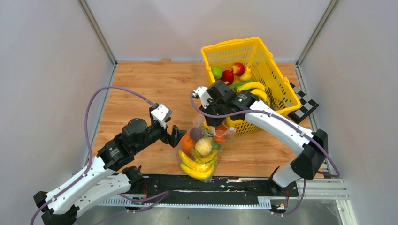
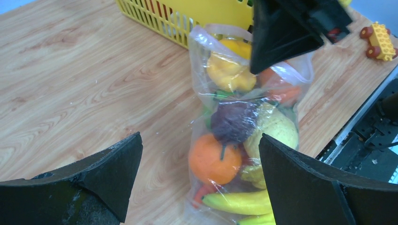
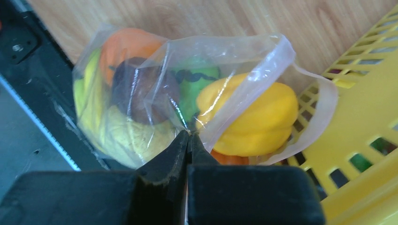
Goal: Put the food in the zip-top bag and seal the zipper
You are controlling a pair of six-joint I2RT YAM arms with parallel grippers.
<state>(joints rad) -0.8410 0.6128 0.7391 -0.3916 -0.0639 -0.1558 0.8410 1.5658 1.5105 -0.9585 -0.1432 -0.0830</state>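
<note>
The right claw [image 3: 188,137] pinched the zip-top bag [image 3: 225,52] at its mouth; the left claw [image 2: 199,145] gaped wide beside it.

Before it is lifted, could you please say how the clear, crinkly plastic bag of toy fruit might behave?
Probably floppy: the clear plastic bag wrinkles loosely round the toy fruit. Likely light, though packed full. Its open mouth may spill if tipped.

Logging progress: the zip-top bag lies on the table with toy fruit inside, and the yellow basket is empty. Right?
No. The yellow basket holds red apples, a green fruit and bananas, as the top view shows. The zip-top bag does lie on the table with toy fruit inside.
</note>
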